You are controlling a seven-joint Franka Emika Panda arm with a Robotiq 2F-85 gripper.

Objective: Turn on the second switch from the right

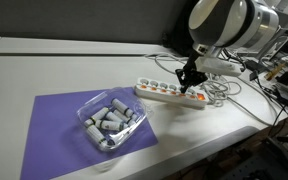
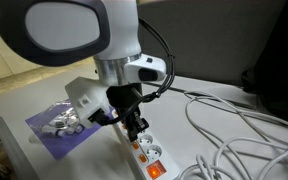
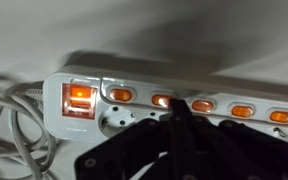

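Note:
A long white power strip (image 1: 159, 92) (image 2: 142, 152) (image 3: 84, 70) lies on the table, with a row of small orange-red rocker switches. In the wrist view a large lit switch (image 3: 79, 98) sits at the left end, then the end small switch (image 3: 121, 96), then the second switch (image 3: 162, 101), which glows brighter on its right side. My gripper (image 3: 177, 104) is shut, and its dark fingertips point down at the right edge of that second switch, touching or almost touching it. In both exterior views the gripper (image 1: 188, 83) (image 2: 134, 133) stands upright over the strip's cable end.
A clear plastic tub (image 1: 112, 122) of white cylinders sits on a purple mat (image 1: 54, 135) (image 2: 54, 135). White cables (image 1: 224, 90) (image 2: 234, 130) (image 3: 9, 130) loop beside the strip's end. The table's front edge (image 1: 214, 150) is close by.

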